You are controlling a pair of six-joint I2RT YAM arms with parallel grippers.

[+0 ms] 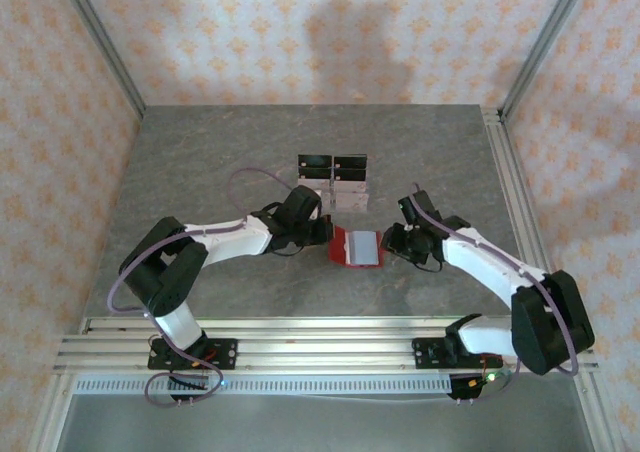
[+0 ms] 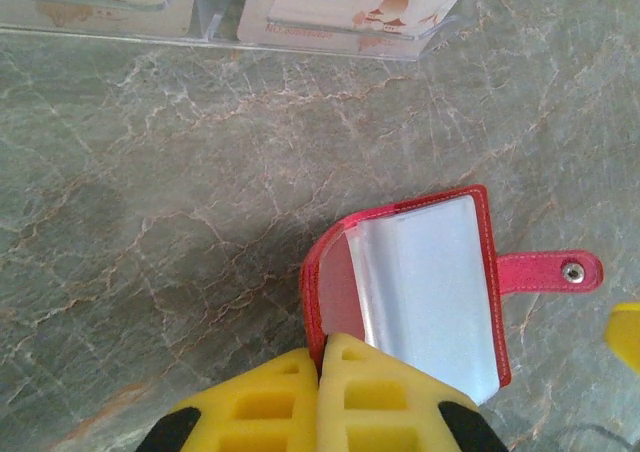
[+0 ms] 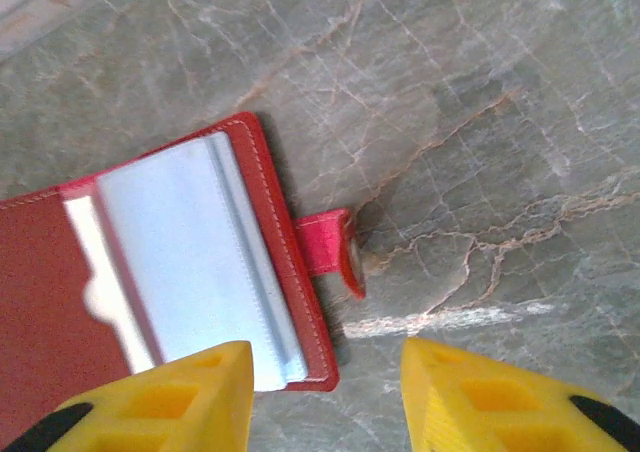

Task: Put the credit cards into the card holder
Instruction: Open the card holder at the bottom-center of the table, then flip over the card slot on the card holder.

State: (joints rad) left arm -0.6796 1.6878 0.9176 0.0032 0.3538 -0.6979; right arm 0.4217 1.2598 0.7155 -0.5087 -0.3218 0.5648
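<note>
- The small red leather-like folding card holder (image 1: pixel 355 247) lies spread open on the grey veined stone-look table (image 1: pixel 220 162). It sits between the two grippers, and the clear plastic stand with black blocks (image 1: pixel 333 179) is just beyond it.
- In the left wrist view its pale, glossy inner pockets (image 2: pixel 430 292) face up. The little red side tab (image 2: pixel 550 270), with a metal snap, sticks out on the side away from the left arm.
- The left gripper (image 2: pixel 320 387) has its yellow fingers pressed together on the near edge of the red cover (the cover's rim runs straight into the seam between them). That flap stands tilted up off the table.
- The right gripper (image 3: pixel 325 397) has its yellow fingers apart and holds nothing. One finger (image 3: pixel 160 402) overlaps the card holder's near corner, and the other hangs over bare table beside the side tab.
- I cannot tell whether a credit card sits in the inner pockets.
</note>
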